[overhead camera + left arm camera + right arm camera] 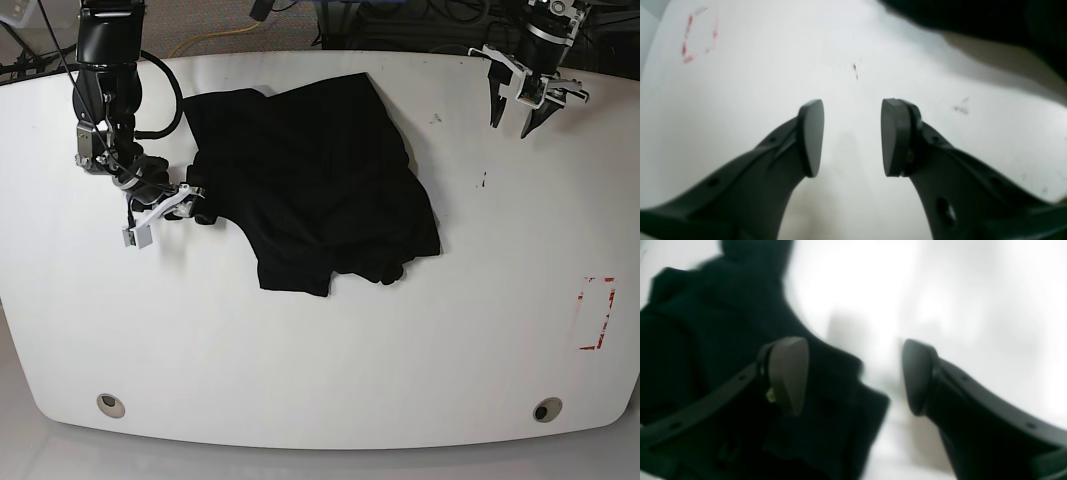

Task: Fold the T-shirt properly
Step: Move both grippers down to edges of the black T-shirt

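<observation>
A white table (320, 370) carries one red marked rectangle (598, 313) near its right edge and two round holes (111, 404) along the front. One black T-shirt (310, 185) lies crumpled at the table's centre-back, its length running diagonally from back-left to front-right. The right gripper (165, 213) sits just beside the shirt's left edge, jaws spread, holding nothing. The left gripper (525, 105) hangs well apart, partly spread, empty.

T-shirt (315, 195) lies mid-table (320, 380) — right tool (165, 212) beside its edge, left tool (522, 112) well apart
</observation>
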{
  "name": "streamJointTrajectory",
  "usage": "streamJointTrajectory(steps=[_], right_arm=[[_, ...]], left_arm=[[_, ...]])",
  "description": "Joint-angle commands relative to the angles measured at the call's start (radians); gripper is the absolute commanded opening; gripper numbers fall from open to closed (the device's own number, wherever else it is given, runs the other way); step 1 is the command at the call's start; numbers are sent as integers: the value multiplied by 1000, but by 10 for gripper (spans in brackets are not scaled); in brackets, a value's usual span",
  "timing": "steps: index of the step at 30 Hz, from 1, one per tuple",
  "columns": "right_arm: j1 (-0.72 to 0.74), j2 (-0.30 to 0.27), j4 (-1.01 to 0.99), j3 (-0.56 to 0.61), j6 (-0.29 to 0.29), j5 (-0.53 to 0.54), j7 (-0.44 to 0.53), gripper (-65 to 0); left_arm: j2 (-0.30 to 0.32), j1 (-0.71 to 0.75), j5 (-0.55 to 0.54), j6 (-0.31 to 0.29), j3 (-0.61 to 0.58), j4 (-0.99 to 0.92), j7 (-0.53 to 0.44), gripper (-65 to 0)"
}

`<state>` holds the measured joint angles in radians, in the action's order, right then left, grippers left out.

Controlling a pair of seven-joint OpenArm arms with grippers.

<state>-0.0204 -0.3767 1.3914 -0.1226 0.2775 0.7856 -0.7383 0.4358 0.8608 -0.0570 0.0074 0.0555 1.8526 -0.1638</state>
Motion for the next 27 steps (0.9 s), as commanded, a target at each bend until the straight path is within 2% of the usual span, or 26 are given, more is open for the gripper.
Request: streamJointTrajectory(steps=[1,6,8,9,12,17,24,27], right_arm=[[10,0,3,16,10,11,16,-220],[4,-5,6,111,10,13,16,-225],[4,3,3,123,10,11,16,-265],[4,5,1,125,9,11,16,-293],[-2,26,1,120,2,10,20,-438],[0,23,7,120,2,10,21,-650],[-8,3,159,119,1,10,21,-650],[-23,-6,225,117,1,10,23,-650]], left_arm=[[5,-2,-2,6,4,14,22,-396],[5,-18,-2,6,2,17,25,-396],[5,-21,-2,6,0,17,25,-396],[5,-21,-1,6,0,17,25,-396],[5,-21,-1,6,-1,19,27,-396],[13,-21,-1,6,-32,19,28,-396],[-7,-81,-7,6,-42,17,45,-396],[-44,-145,-8,6,-46,22,157,-396]])
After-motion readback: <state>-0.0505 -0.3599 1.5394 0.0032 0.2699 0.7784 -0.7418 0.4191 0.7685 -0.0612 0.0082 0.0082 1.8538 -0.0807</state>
